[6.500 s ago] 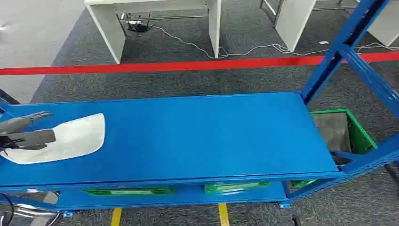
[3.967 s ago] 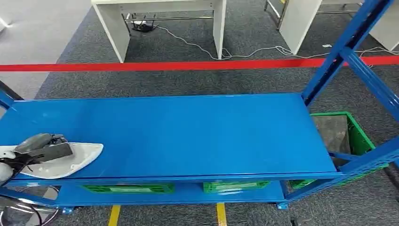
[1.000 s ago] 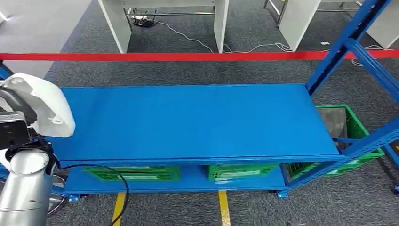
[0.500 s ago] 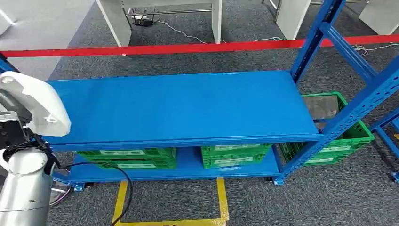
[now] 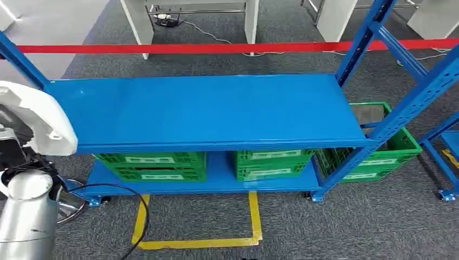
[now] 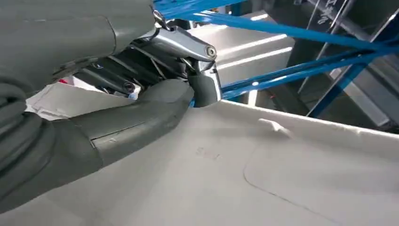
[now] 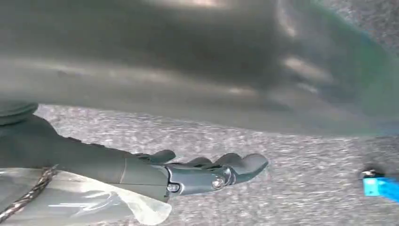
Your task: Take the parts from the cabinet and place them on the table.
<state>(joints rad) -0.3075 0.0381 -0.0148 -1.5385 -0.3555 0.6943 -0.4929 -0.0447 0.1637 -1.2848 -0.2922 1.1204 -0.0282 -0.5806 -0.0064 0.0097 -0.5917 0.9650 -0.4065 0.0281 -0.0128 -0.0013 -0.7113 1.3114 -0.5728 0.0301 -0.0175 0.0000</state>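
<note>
My left hand clamped on the white part, thumb pressed on its face, my right hand loosely spread, holding nothing

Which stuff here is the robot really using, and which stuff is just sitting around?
For the job:
- white part, held in the left hand
- blue cabinet shelf, where it came from

Just lying about:
- green crates on the lower shelf
- red tape line
- yellow floor marking
- white table legs
- right hand, holding nothing
</note>
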